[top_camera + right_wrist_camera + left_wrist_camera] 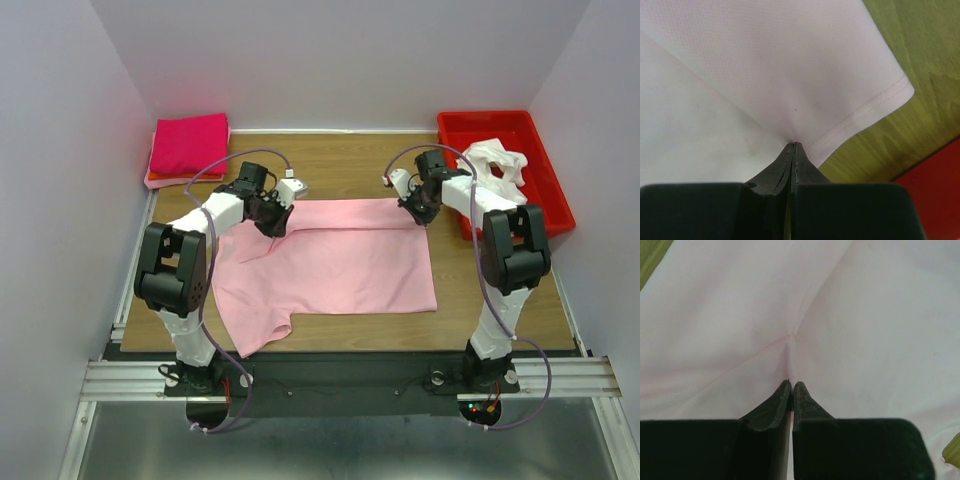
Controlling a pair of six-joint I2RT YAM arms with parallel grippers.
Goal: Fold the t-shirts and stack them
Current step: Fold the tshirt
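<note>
A pale pink t-shirt [335, 262] lies spread on the wooden table, its far edge partly folded over. My left gripper [272, 222] is shut on the shirt's fabric at its far left; in the left wrist view the cloth [790, 315] puckers into the closed fingertips [791, 385]. My right gripper [418, 212] is shut on the shirt's far right corner; in the right wrist view the hemmed edge [870, 105] runs into the closed tips [794, 146]. A folded magenta shirt [188, 142] lies on an orange one at the far left.
A red bin [545, 200] at the far right holds a crumpled white shirt [500, 165]. White walls close in on three sides. The table's wood [350, 165] shows beyond the pink shirt.
</note>
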